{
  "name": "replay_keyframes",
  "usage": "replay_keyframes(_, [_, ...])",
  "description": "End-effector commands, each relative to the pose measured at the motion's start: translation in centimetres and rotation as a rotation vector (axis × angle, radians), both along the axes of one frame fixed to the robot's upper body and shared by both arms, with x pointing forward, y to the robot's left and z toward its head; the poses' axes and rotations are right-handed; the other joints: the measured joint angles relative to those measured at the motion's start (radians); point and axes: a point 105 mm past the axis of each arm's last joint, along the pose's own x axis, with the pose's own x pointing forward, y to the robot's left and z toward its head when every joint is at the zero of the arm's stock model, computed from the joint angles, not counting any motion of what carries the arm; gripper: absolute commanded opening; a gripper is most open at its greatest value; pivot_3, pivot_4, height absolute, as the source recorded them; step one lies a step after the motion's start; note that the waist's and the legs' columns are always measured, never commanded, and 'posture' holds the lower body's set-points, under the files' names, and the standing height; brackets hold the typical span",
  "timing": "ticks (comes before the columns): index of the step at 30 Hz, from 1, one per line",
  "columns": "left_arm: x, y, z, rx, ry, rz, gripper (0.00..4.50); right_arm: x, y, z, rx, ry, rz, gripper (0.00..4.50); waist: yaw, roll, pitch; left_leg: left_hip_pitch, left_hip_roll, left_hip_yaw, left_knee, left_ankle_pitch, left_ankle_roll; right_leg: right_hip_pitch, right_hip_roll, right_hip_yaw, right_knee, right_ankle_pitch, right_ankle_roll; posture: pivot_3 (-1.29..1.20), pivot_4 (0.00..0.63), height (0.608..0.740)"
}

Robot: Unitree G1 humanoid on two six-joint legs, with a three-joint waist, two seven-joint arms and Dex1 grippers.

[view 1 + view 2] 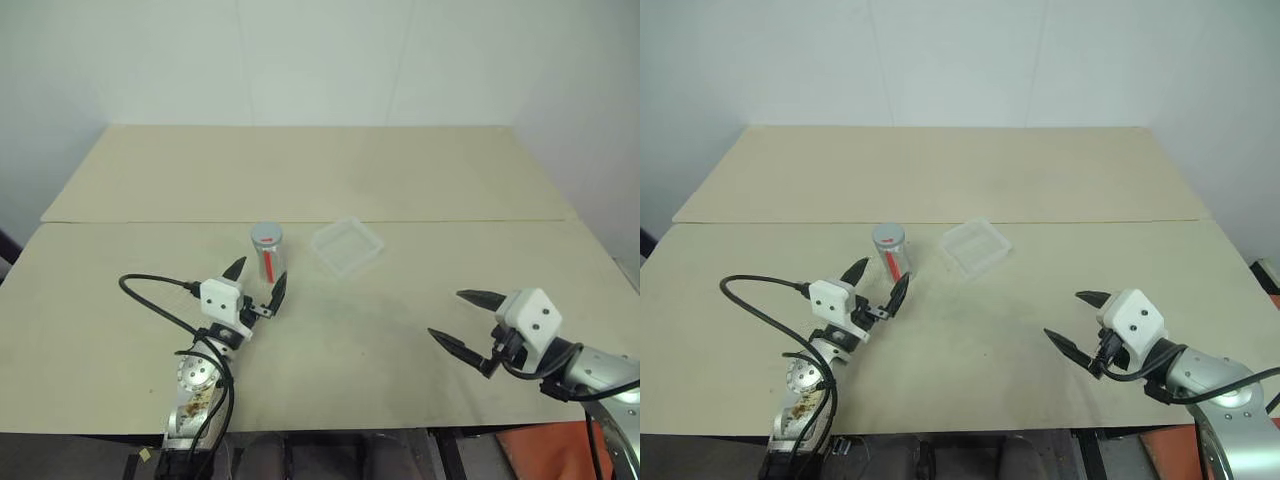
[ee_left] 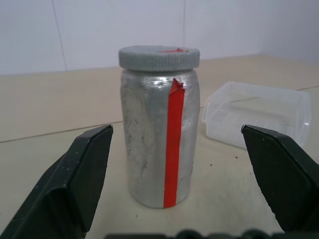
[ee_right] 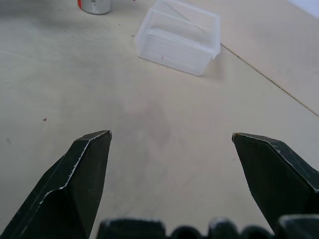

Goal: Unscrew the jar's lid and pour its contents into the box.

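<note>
Crinkly silver jar (image 2: 158,144) with red stripe and ribbed grey lid (image 2: 159,57), contents hidden; clear rounded box (image 1: 347,246) just beside it; left gripper (image 1: 257,282) and right gripper (image 1: 467,322) both spread wide, empty.

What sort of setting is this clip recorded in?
Probably a lab or test room rather than a home: a plain beige table against bare white walls, laid with just a jar and a clear plastic box, with both robot grippers over the table.
</note>
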Motion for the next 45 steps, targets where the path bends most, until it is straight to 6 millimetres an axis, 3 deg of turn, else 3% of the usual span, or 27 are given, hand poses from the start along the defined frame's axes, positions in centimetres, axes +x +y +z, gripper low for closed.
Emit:
replay_keyframes(1, [0.5, -0.1, 1.2, -0.001, -0.06, 0.029, 4.5, 0.2, 0.3, 1.1, -0.003, -0.045, 0.012, 4.48, 0.001, 0.0, 0.0, 0.0, 0.0, 0.0, 0.0, 0.0, 0.0, 0.0, 0.0, 0.0, 0.0, 0.0, 0.0, 0.0, 0.15, 0.74])
replay_keyframes(20, [2.9, -1.6, 2.5, -0.018, -0.116, 0.051, 4.5, 0.1, 0.3, 1.3, -0.008, -0.053, 0.001, 4.48, 0.002, 0.0, 0.0, -0.003, 0.0, -0.001, 0.006, -0.001, 0.002, 0.0, 0.0, -0.001, 0.001, 0.001, 0.002, 0.0, 0.15, 0.74])
replay_keyframes(45, [4.8, -1.0, 2.1, -0.002, -0.098, 0.163, 4.5, -0.3, 0.0, 1.2, -0.016, -0.049, -0.02, 4.48, 0.002, -0.001, 0.0, -0.003, 0.0, -0.001, 0.006, -0.001, 0.002, 0.0, 0.0, -0.001, 0.001, 0.001, 0.002, 0.0, 0.15, 0.74])
